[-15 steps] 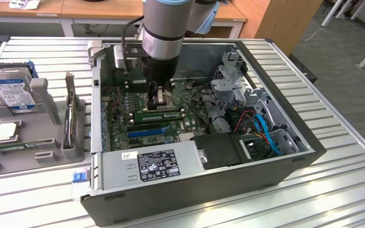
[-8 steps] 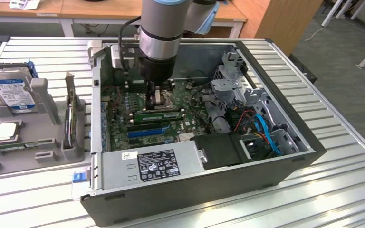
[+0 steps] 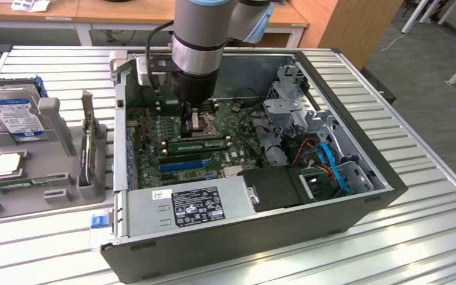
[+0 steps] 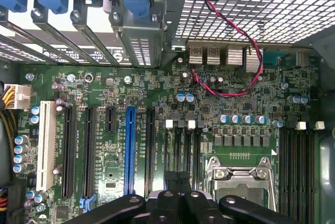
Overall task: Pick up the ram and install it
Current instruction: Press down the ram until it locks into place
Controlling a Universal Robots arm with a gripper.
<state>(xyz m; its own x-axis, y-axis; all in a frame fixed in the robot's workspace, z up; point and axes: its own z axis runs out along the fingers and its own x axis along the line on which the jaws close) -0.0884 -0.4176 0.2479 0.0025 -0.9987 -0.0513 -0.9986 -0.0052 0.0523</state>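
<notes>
The ram, a long green stick with dark chips, stands on edge in a slot of the motherboard inside the open computer case. My gripper reaches down into the case just behind the stick, its tip close to the board beside the processor socket. In the wrist view the black fingers are pressed together with nothing between them, over black slots with white latches. The gripper is shut. The ram itself is hidden in the wrist view.
A grey parts tray at the exterior view's left holds a hard drive, a square silver processor and a thin green board. Power supply, drive cage and cables crowd the case. Blue card slot.
</notes>
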